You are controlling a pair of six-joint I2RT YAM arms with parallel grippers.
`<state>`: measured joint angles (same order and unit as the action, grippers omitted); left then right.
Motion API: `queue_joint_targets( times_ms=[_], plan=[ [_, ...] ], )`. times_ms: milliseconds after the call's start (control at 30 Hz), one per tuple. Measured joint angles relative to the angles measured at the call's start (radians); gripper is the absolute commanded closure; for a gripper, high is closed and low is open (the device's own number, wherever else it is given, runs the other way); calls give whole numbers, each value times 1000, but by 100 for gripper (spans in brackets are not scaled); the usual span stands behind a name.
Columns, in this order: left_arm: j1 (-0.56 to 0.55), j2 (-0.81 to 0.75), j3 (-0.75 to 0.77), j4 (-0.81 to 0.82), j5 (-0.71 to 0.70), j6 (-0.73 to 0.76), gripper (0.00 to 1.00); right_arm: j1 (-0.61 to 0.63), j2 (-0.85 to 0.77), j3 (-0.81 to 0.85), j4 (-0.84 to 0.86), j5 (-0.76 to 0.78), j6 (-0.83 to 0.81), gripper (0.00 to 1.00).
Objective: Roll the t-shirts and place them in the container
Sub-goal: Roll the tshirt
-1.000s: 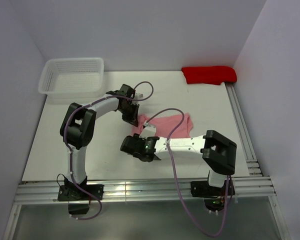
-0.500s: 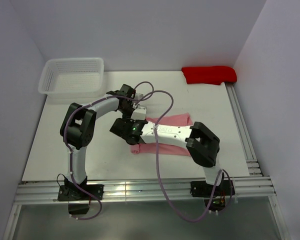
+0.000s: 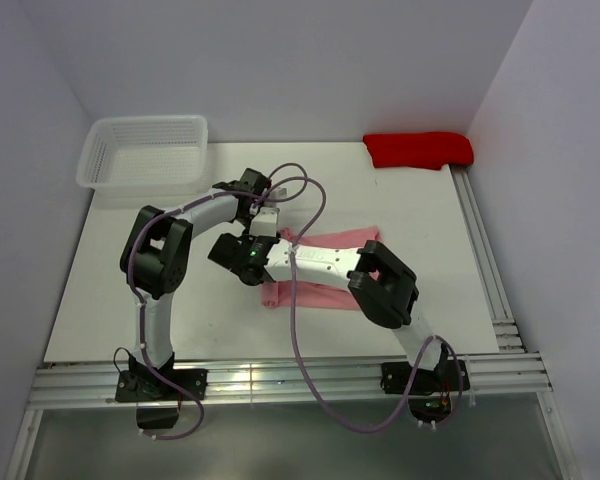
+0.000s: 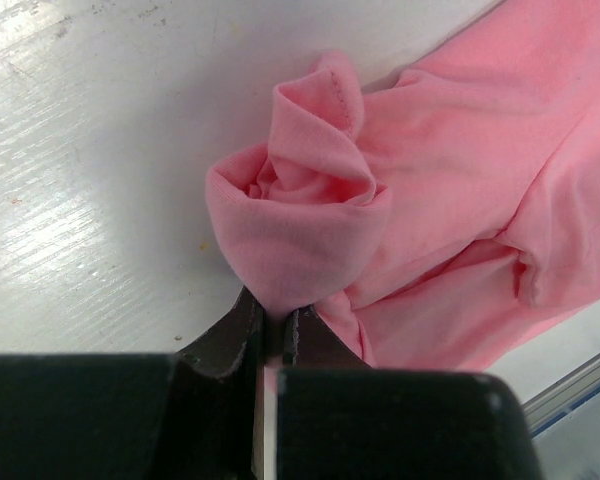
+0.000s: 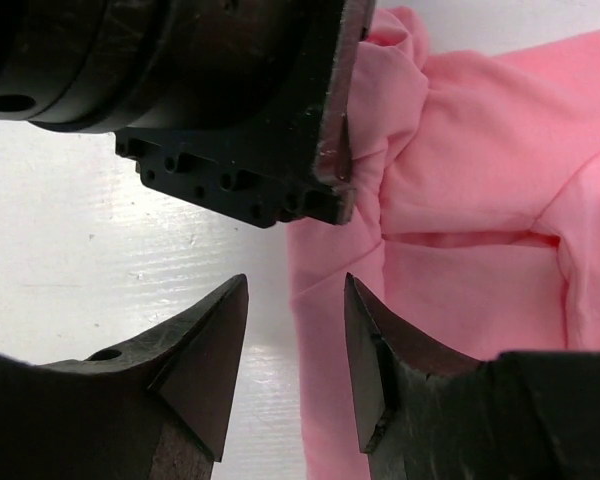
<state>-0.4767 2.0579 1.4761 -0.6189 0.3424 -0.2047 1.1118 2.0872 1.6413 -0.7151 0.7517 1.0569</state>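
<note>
The left gripper (image 4: pixel 273 325) was pressed together on a bunched corner of the pink t-shirt (image 4: pixel 440 170), and the fabric bulged in a rosette just past its fingertips. The right gripper (image 5: pixel 295 290) stood spread apart, gripping nothing, over the t-shirt's edge just beside the left gripper's body. Whether it touched the cloth could not be told. The t-shirt lay folded near the middle of the white table (image 3: pixel 160 290).

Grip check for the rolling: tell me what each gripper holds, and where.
The left gripper pinches the pink t-shirt at its bunched end; the right gripper is open, holding nothing.
</note>
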Motion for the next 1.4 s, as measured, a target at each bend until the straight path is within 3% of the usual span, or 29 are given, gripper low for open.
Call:
queue_joint_targets(
  times_ms=[400, 500, 733, 900, 1067, 1133, 1400],
  plan=[
    [6, 0, 0, 0, 6, 0, 95, 3, 144, 104, -111, 23, 28, 48],
    [9, 1, 0, 0, 8, 0, 88, 6, 173, 141, -151, 31, 51, 48],
    [7, 16, 25, -28, 0, 13, 62, 15, 205, 145, -202, 31, 60, 48],
    [6, 22, 51, -58, 0, 39, 44, 16, 187, 107, -190, 29, 70, 55],
    [4, 24, 114, -100, 34, 80, 34, 3, 50, -108, -24, -20, 61, 61],
    [5, 24, 143, -110, 65, 100, 24, -11, -31, -219, 63, -69, 55, 62],
    [56, -3, 159, -129, 241, 148, 21, -156, -327, -719, 668, -356, 56, 63]
  ],
)
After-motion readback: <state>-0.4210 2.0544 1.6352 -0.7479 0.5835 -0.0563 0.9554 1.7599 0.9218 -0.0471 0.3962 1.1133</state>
